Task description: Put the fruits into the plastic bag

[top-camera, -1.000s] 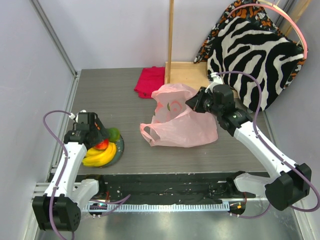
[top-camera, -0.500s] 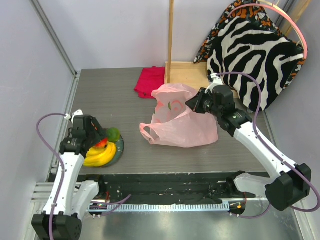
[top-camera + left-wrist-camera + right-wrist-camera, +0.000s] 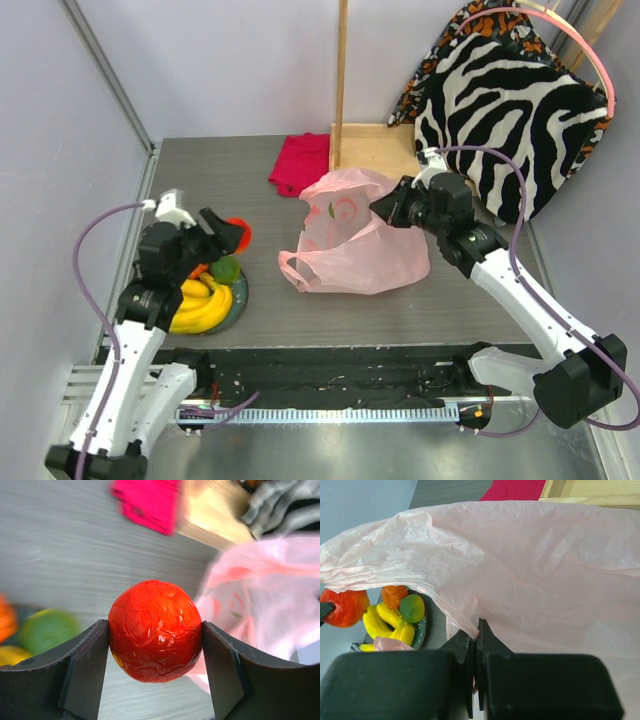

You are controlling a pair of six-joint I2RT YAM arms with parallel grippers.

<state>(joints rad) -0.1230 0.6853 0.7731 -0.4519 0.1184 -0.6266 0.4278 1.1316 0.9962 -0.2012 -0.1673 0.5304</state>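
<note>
Left tool [image 3: 156, 652] — clenched on the red fruit [image 3: 155, 622], held above the counter [image 3: 200, 180] at 1 o'clock from the plate [image 3: 240, 297].
Plate, at 8 o'clock on the counter: bananas [image 3: 200, 305], green fruit [image 3: 225, 269], orange fruit [image 3: 395, 595].
Pink bag [image 3: 355, 245] — slumped near the counter's centre, at 3 o'clock from the plate, apart from it.
Right tool [image 3: 475, 640]: pinched tight on a fold of the bag's upper edge, at its 1 o'clock side.
Red cloth [image 3: 300, 162]: at 11 o'clock from the bag.

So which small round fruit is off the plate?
The small red round fruit, gripped in the left claw; the orange fruit and green fruit lie on the round grey-blue plate.
</note>
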